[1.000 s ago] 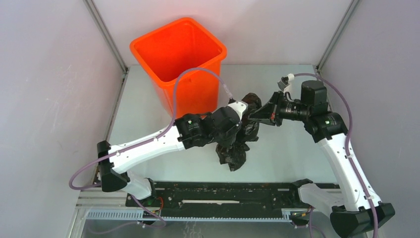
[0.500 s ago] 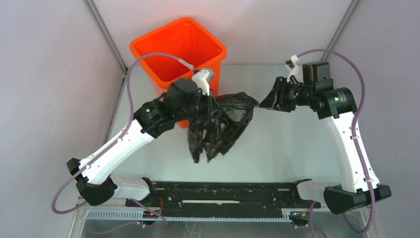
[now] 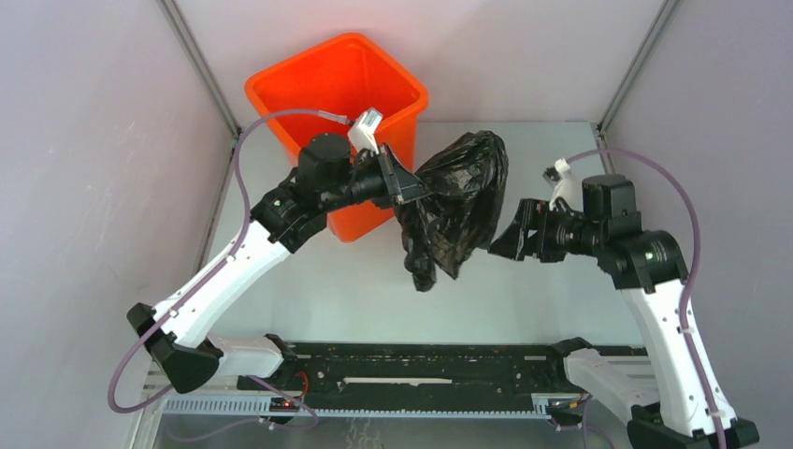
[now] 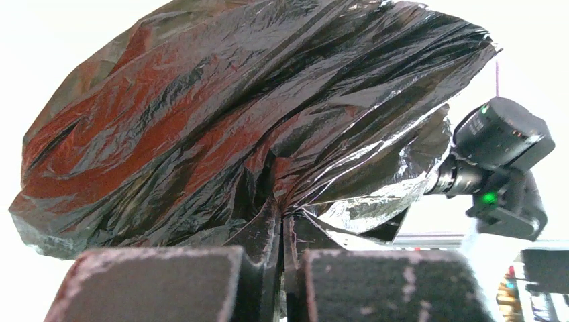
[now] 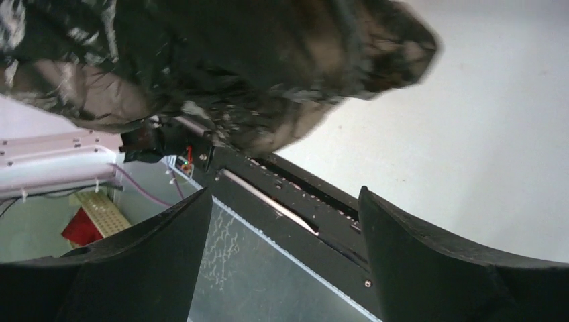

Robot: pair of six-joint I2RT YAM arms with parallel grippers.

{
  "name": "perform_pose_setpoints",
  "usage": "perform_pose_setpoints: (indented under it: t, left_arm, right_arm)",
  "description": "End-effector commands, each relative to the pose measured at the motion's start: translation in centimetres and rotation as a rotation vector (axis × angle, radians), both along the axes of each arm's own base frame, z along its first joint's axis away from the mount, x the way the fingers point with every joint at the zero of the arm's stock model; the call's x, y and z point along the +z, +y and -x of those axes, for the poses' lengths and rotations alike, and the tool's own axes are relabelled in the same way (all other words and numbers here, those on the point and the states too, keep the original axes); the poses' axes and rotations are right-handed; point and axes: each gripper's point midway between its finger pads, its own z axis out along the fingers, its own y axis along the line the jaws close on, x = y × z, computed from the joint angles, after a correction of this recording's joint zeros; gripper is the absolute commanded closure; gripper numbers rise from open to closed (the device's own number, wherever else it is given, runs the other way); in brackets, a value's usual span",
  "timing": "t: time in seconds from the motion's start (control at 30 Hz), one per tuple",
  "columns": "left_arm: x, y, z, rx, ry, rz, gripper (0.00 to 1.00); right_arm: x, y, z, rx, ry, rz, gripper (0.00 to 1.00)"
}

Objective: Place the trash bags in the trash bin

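Note:
The black, glossy, wrinkled trash bag (image 3: 458, 201) hangs in the air just right of the orange trash bin (image 3: 337, 89), its lower end dangling above the table. My left gripper (image 3: 411, 192) is shut on a pinched fold of the bag; in the left wrist view its jaws (image 4: 287, 215) are pressed together on the film while the bag (image 4: 235, 114) billows above them. My right gripper (image 3: 500, 245) stands open and apart from the bag, just right of its lower part. The right wrist view has the bag (image 5: 255, 60) overhead and nothing in the right gripper (image 5: 285, 194).
The grey table (image 3: 561, 309) is boxed in by pale walls on the left, back and right. A black rail (image 3: 421, 369) runs along the near edge between the arm bases. The right arm's wrist (image 4: 500, 161) sits close beside the bag.
The right gripper opened, let go of the bag and drew back toward the near side. The left arm shut on the bag and lifted it up beside the bin.

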Motion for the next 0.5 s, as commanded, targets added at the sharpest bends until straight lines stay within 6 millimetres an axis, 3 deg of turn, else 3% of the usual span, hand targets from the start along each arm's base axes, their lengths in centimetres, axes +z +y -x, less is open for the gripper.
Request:
perform_pose_setpoints:
  t: [0.0, 0.3, 0.47]
  left_arm:
    - [3.0, -0.3, 1.7, -0.029, 0.072, 0.208, 1.0]
    - [3.7, 0.7, 2.7, -0.002, 0.156, 0.353, 1.0]
    - [4.1, 0.9, 3.5, -0.025, 0.155, 0.377, 1.0]
  right_arm:
    - [1.5, 2.1, 0.8, 0.107, -0.117, -0.135, 0.1]
    - [-1.1, 1.1, -0.8, 0.055, -0.175, -0.064, 0.09]
    - [-1.0, 2.9, -1.9, 0.106, -0.214, -0.127, 0.09]
